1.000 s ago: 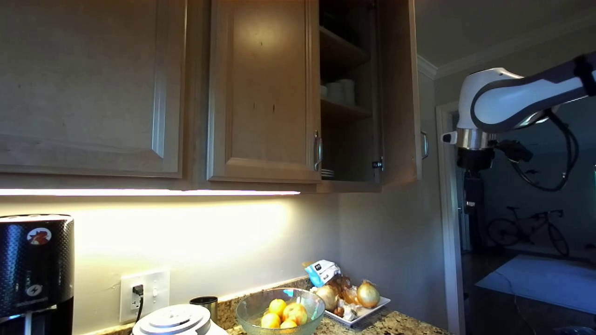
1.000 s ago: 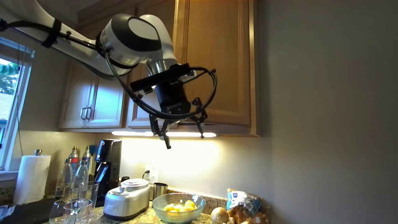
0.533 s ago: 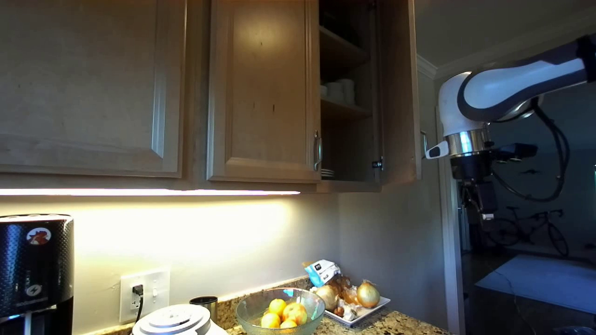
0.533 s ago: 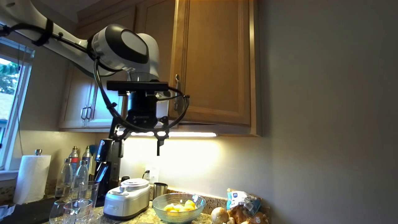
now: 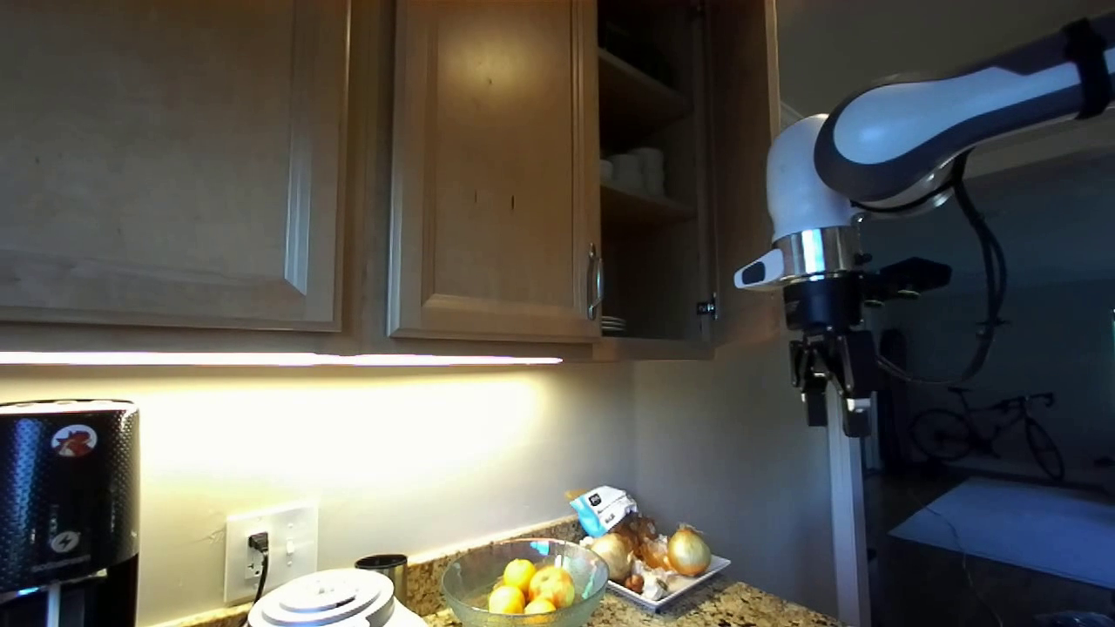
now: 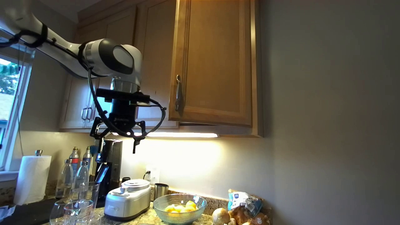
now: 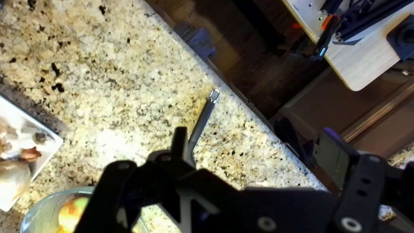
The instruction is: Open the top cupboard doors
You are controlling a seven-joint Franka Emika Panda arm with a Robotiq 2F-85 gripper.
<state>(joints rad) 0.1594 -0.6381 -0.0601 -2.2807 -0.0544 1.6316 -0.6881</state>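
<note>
The top cupboard doors show in both exterior views. One door (image 5: 505, 174) is closed, with a slim silver handle (image 5: 594, 280) at its lower edge. The other door (image 6: 215, 62) stands swung open, and shelves show inside the cupboard in an exterior view. Its handle (image 6: 178, 93) is hidden behind the arm in an exterior view. My gripper (image 5: 836, 416) points down, open and empty. In an exterior view the gripper (image 6: 117, 151) is left of the open door's handle, fingertips below the cupboard's bottom edge. In the wrist view the gripper (image 7: 255, 152) has fingers wide apart; no door shows there.
Below are a glass fruit bowl (image 6: 179, 209), a white appliance (image 6: 128, 200), a black coffee machine (image 6: 107, 172), glasses (image 6: 76, 206) and an onion tray (image 5: 671, 588). A slim grey bar (image 7: 202, 123) shows over the granite counter (image 7: 113, 74). Another wooden door (image 5: 165, 157) is beside the pair.
My gripper has moved left in both exterior views and somewhat lower, from tilted to pointing straight down. The open door's handle has come into sight in an exterior view. The doors have not moved.
</note>
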